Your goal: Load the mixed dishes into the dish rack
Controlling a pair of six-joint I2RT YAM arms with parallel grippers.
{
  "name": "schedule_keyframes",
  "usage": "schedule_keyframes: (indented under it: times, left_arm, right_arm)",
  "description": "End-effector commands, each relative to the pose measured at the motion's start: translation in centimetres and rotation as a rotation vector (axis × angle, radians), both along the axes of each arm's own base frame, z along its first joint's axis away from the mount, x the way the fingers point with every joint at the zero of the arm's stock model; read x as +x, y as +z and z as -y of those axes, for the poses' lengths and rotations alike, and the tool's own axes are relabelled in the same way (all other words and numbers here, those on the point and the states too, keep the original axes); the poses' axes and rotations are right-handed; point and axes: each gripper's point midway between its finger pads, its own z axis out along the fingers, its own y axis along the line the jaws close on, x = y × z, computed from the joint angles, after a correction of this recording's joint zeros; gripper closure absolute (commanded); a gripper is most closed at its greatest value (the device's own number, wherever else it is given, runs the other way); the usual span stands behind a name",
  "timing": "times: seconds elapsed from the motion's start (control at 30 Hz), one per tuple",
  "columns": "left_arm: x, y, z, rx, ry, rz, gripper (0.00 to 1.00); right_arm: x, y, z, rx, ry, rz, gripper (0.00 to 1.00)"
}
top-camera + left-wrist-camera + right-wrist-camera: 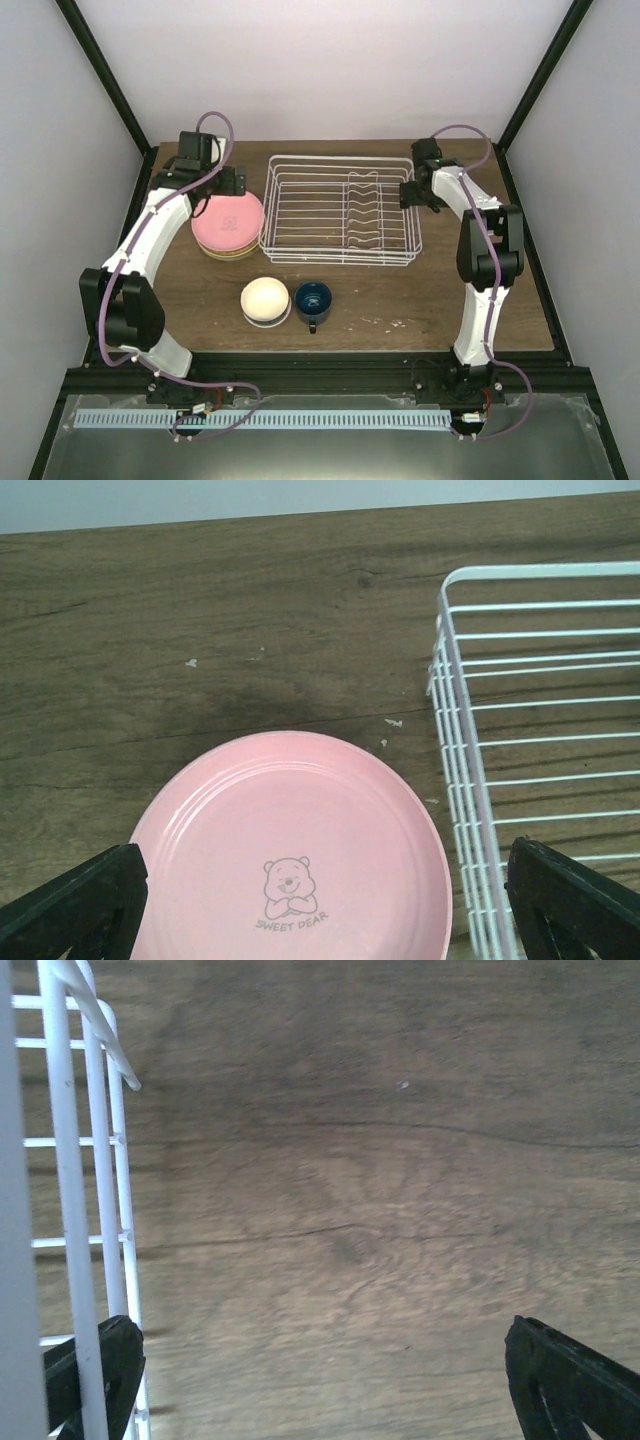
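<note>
Dish rack (pixel 340 210) stood empty; pink plate (pixel 228 222), cream bowl (pixel 265 298), blue mug (pixel 313 298) sat outside, others perhaps beneath. Left gripper (pixel 320 910) and right gripper (pixel 325 1380) gaped, empty.

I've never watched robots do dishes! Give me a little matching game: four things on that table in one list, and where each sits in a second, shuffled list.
Things:
1. pink plate
2. cream bowl
3. dark blue mug
4. dish rack

Places:
A. just right of the bowl
B. middle of the table towards the back, no dishes in it
C. stacked on a tan plate
D. just left of the mug

Pairs: 1-C, 2-D, 3-A, 4-B.
</note>
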Motion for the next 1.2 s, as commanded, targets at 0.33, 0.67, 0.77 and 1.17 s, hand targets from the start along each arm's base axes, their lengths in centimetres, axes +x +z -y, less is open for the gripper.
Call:
schedule_keyframes:
  times: [0.33, 0.67, 0.77, 1.17]
  left_arm:
    - [0.4, -1.6, 0.5, -0.004, -0.028, -0.053, 0.00]
    - [0.6, -2.1, 0.6, -0.018, -0.025, -0.070, 0.00]
    - [0.6, -2.2, 0.7, -0.017, -0.026, -0.075, 0.00]
    - [1.4, -2.6, 1.2, -0.039, -0.034, -0.077, 0.00]
  right_arm:
    - [3.1, 1.2, 13.1, -0.092, -0.178, 0.044, 0.00]
    - [3.2, 1.3, 21.9, -0.130, -0.264, 0.087, 0.00]
    - [3.9, 1.7, 22.8, -0.143, -0.259, 0.113, 0.00]
    - [5.2, 1.8, 21.2, -0.059, -0.180, 0.164, 0.00]
